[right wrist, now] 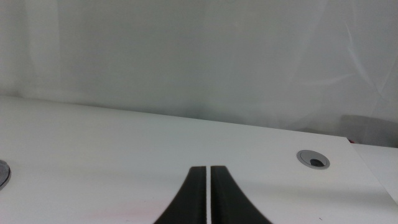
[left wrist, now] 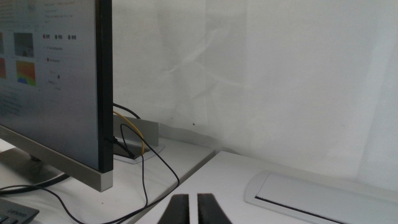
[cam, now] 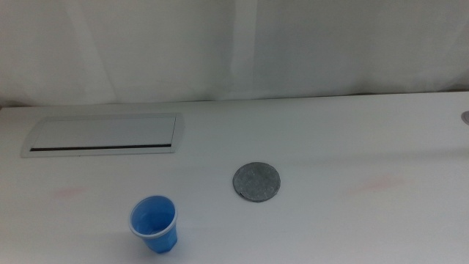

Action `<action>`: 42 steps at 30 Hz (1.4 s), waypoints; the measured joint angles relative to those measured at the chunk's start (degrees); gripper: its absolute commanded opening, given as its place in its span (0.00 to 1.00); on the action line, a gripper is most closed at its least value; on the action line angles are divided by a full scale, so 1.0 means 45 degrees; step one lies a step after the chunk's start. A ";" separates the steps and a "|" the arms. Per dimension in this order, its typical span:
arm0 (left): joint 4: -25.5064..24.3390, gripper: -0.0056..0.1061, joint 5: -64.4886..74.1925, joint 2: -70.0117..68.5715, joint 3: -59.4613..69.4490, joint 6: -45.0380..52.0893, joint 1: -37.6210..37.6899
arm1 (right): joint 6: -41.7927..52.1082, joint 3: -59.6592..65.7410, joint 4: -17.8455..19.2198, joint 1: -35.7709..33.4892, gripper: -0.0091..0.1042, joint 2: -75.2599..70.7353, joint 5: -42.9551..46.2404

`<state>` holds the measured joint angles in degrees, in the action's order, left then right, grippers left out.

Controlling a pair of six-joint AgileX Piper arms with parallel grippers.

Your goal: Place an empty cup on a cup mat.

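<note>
A white curtain (cam: 234, 44) is hanging behind one white table (cam: 330, 139), which is filling the middle view. One computer monitor (left wrist: 50, 81) is standing off the table's left side, showing only in the left wrist view, with dark cables (left wrist: 146, 168) trailing beneath it. One long white panel (cam: 102, 135) with a dark slot is lying near the table's far left corner. One cup mat (cam: 256, 181) is lying flat around the table's middle, with nothing on it. One cup (cam: 154, 224) is standing upright and empty near the front edge, left of the mat and apart from it. Neither arm is reaching into the middle view. The left gripper (left wrist: 193, 208) is waiting with its jaws nearly pressed together, holding nothing. The right gripper (right wrist: 208, 196) is waiting likewise, its jaws drawn close with a thin slit between, near a small round grommet (right wrist: 313, 159) in the tabletop.
</note>
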<state>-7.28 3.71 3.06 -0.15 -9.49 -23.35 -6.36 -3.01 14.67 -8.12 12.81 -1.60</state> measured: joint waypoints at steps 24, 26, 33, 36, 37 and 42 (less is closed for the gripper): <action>0.0000 0.02 0.0020 0.0000 0.0000 -0.0129 0.2484 | 0.0034 0.0000 0.0000 0.0000 0.06 0.0000 -0.0020; 0.0000 0.02 0.0020 0.0000 0.0000 -0.0129 0.3036 | 0.0034 0.0000 0.0000 0.0000 0.06 0.0000 -0.0020; 0.0000 0.03 0.0020 0.0000 0.0000 -0.0129 0.5271 | 0.0034 0.0000 0.0000 0.0000 0.06 0.0000 -0.0020; 0.0000 0.07 0.0020 0.0000 0.0000 -0.0129 0.6415 | 0.0034 0.0000 0.0000 0.0000 0.06 0.0000 -0.0020; 0.0000 0.09 0.0020 0.0000 0.0000 -0.0129 0.6795 | 0.0034 0.0000 0.0000 0.0000 0.06 0.0000 -0.0020; 0.0000 0.46 0.0070 0.0000 0.0000 -0.0129 0.8315 | 0.0034 0.0000 0.0000 0.0000 0.06 0.0000 -0.0020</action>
<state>-7.28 4.02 3.06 -0.15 -10.08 14.06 -6.21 -3.01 14.67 -8.12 12.81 -1.69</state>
